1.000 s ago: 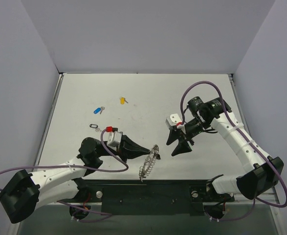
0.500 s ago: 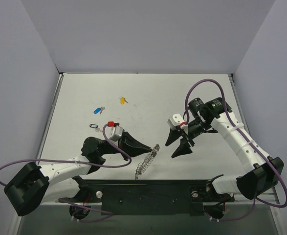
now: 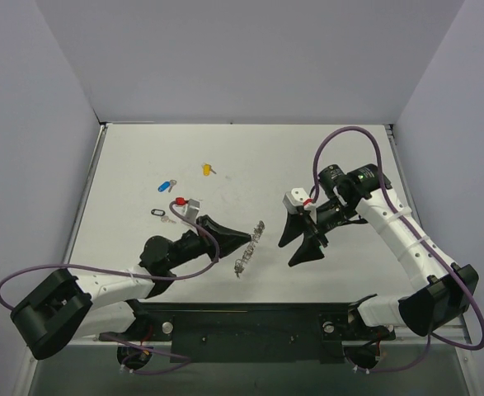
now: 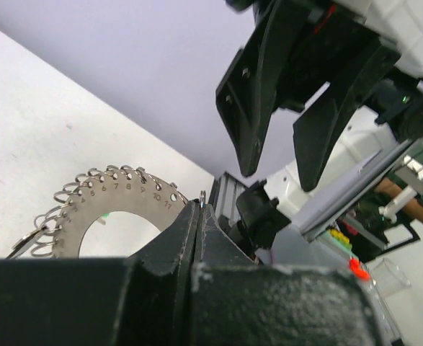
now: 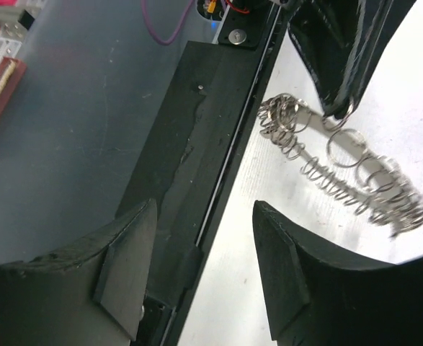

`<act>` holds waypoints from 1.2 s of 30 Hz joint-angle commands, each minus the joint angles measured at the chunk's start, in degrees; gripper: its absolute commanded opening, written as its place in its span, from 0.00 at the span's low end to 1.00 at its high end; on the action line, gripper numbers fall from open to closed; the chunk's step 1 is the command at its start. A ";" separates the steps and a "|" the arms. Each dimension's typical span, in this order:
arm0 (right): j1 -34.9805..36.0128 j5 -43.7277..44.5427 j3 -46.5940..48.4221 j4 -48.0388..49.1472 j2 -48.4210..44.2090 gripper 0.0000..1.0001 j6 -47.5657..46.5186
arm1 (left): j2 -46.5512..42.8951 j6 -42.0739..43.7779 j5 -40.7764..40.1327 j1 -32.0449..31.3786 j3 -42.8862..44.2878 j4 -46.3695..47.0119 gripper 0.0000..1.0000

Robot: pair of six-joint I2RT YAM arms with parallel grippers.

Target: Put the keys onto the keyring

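Observation:
The keyring (image 3: 249, 248) is a flat silvery hoop edged with wire loops, hanging edge-on in the top view. My left gripper (image 3: 248, 238) is shut on one small loop at its rim (image 4: 202, 195); the numbered plate (image 4: 125, 196) shows beside the closed jaws. My right gripper (image 3: 288, 252) stands open just right of the ring, nothing between its fingers (image 5: 279, 259). The ring (image 5: 341, 176) lies ahead of them in the right wrist view. A blue-headed key (image 3: 167, 185), a yellow-headed key (image 3: 207, 169) and a black-headed key (image 3: 159, 213) lie on the table at the far left.
The white table (image 3: 250, 157) is walled by pale panels on three sides. A black base rail (image 3: 250, 326) runs along the near edge, close under the ring. Purple cables (image 3: 345, 136) loop off both arms.
My left gripper has carried the keyring away from the near edge, toward the table's middle. My right gripper has stayed almost in place and opened a little wider.

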 commanded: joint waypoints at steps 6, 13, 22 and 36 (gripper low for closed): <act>-2.01 -9.07 1.64 0.45 1.88 0.47 12.20 | -7.92 -8.35 -16.18 0.25 -0.24 9.06 0.00; -2.27 -9.17 3.66 0.54 3.64 0.46 17.57 | -8.62 -9.85 -17.68 0.16 -0.15 9.07 0.00; -2.36 -8.99 6.03 0.62 6.01 0.45 24.41 | -6.69 -11.26 -16.72 0.34 0.73 8.72 0.00; -1.83 -4.87 13.58 -5.32 11.99 0.40 31.65 | -1.07 -7.92 -7.77 0.25 4.15 10.82 0.00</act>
